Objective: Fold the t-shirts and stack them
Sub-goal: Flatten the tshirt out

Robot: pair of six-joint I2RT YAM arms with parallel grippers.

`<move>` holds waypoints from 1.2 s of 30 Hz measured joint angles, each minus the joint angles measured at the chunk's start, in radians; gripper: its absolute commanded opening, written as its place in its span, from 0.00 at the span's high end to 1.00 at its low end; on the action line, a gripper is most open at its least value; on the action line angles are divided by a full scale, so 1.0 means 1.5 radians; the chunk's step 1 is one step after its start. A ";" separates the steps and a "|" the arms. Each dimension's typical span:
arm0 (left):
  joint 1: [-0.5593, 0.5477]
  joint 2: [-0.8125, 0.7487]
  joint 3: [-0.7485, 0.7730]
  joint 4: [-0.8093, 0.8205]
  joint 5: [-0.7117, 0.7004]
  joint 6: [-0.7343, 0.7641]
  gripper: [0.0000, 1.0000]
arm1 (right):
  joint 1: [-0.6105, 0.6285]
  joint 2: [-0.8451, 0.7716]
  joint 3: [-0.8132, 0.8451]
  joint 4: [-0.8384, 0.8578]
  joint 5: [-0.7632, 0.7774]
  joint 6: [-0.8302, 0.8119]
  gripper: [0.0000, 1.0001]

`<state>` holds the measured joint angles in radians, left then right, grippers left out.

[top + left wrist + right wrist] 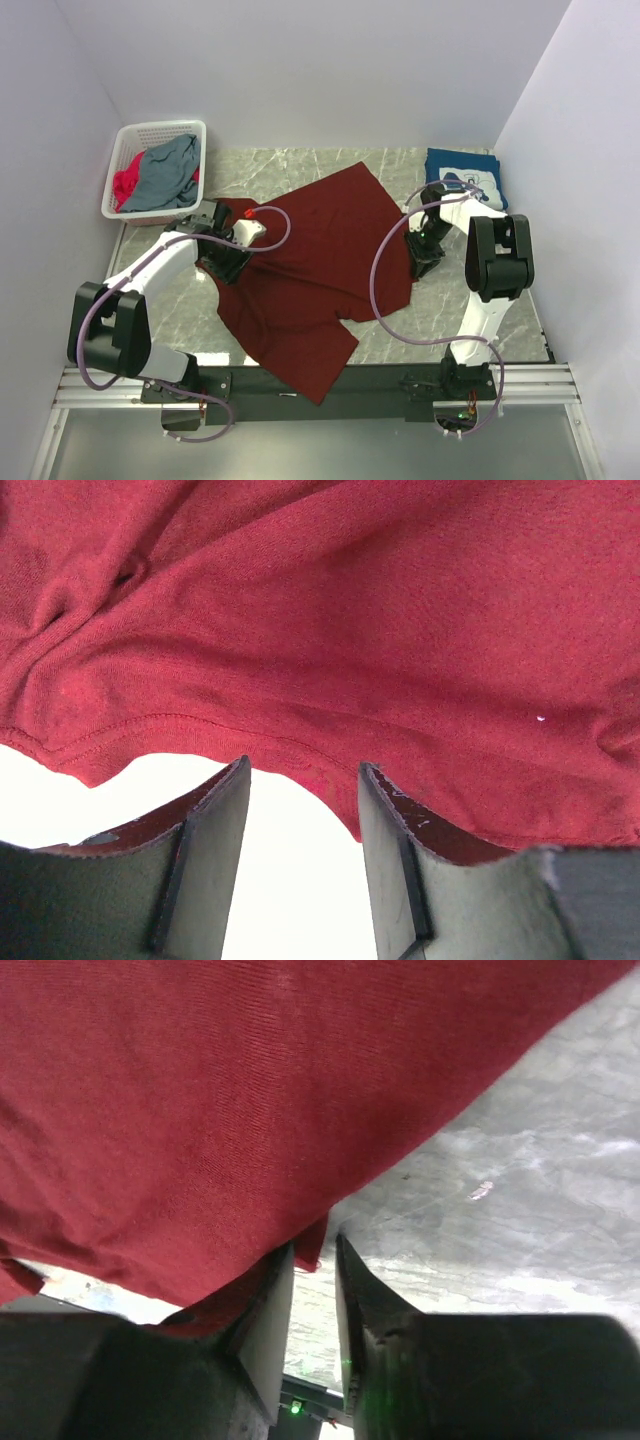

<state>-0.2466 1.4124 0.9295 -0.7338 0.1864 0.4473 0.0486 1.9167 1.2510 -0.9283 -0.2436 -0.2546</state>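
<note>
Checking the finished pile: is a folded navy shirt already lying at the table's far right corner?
Yes. A folded navy shirt with a white print lies flat there, beyond the maroon shirt.

You see the maroon shirt (320,265) spread mid-table, near corner overhanging; navy printed shirt (465,177) folded far right; grey-blue shirt (165,172) and pink shirt (124,188) bunched far left.

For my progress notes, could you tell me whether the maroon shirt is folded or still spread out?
Spread out: the maroon shirt lies open across the table, hem draping over the near edge, unfolded.
</note>
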 measured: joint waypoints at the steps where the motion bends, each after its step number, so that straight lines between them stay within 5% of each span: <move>1: 0.000 -0.001 0.000 0.001 0.000 0.000 0.47 | 0.000 0.000 0.000 0.001 0.003 0.002 0.74; 7: 0.000 -0.001 0.000 0.003 -0.001 -0.001 0.48 | -0.001 -0.001 -0.005 0.003 0.003 0.005 1.00; 16: 0.000 0.026 -0.042 0.041 -0.032 -0.005 0.65 | -0.044 -0.030 -0.024 -0.001 0.039 -0.029 1.00; 24: 0.000 0.076 -0.068 0.072 -0.084 -0.004 0.66 | -0.141 -0.066 -0.071 0.019 0.158 -0.111 1.00; 31: 0.008 0.159 0.017 0.063 -0.131 -0.002 0.66 | -0.139 -0.084 -0.106 0.028 0.188 -0.152 1.00; 36: 0.028 0.202 0.071 0.064 -0.162 0.013 0.57 | -0.137 -0.135 -0.173 0.028 0.202 -0.198 1.00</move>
<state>-0.2043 1.7153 1.0355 -0.6380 -0.0566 0.4675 -0.1570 1.7149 0.9913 -0.8856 0.0601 -0.5510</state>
